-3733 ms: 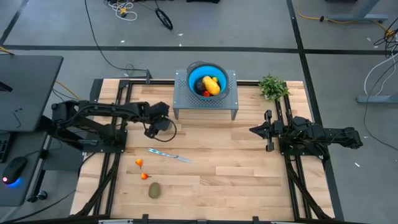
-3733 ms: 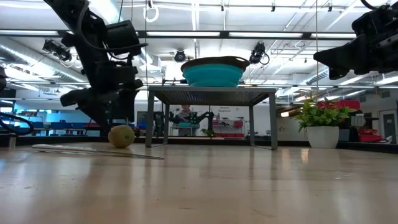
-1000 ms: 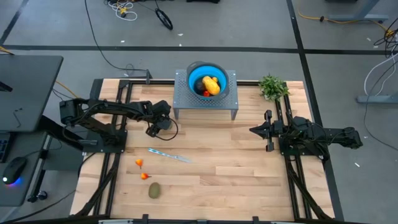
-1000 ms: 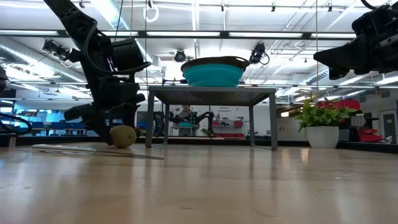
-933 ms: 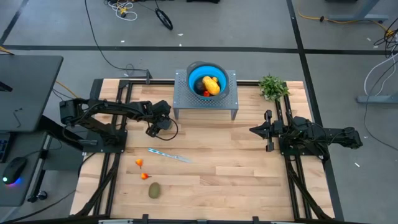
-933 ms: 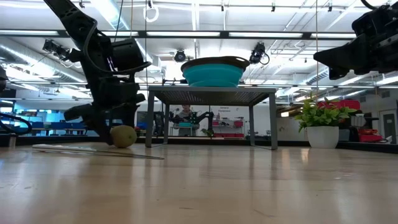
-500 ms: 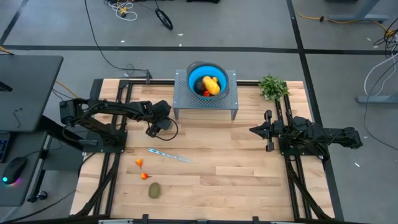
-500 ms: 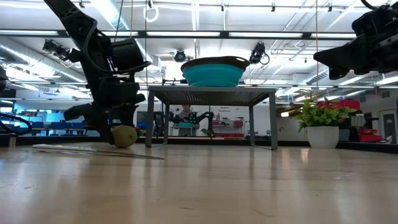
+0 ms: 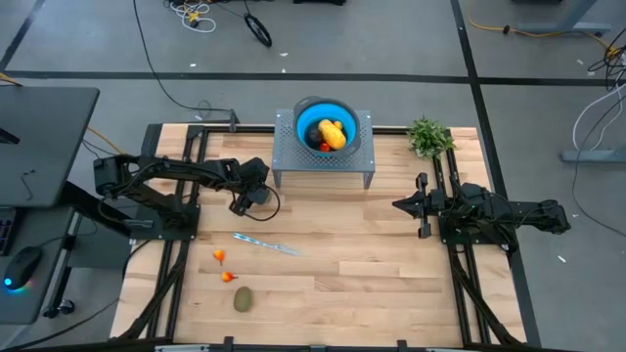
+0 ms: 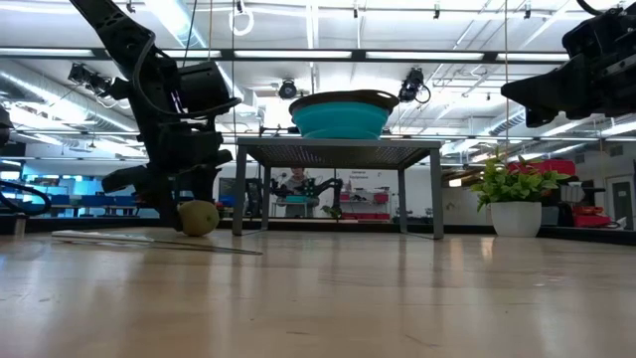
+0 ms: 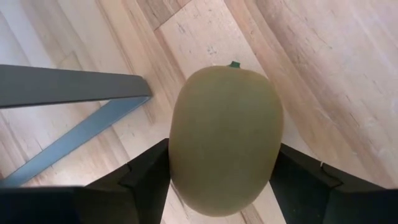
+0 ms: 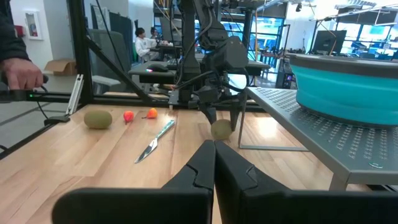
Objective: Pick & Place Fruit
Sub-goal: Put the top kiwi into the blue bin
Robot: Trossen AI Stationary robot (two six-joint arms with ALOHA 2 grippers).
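Note:
A brown-green kiwi lies on the wooden table beside the metal stand's left leg; it also shows in the low view and the right wrist view. My left gripper stands over it, shut on it. A second kiwi and two tiny red-orange fruits lie at the table's near left. A yellow-orange fruit sits in the blue bowl on the stand. My right gripper waits shut at the right, level. My left gripper pinches the kiwi between its two fingers, one finger on each long side. The fingers come from above, slanting down toward the table's near left. The kiwi sits low at the table top; I cannot tell whether it is lifted clear.
The perforated metal stand with the bowl is at the far middle. A slim silvery-blue knife lies left of centre. A green plant stands at the far right. A person's hand shows beyond the table.
Since the oldest frame my left gripper has come down around the kiwi by the stand's leg. Within the last second it has closed on the kiwi.

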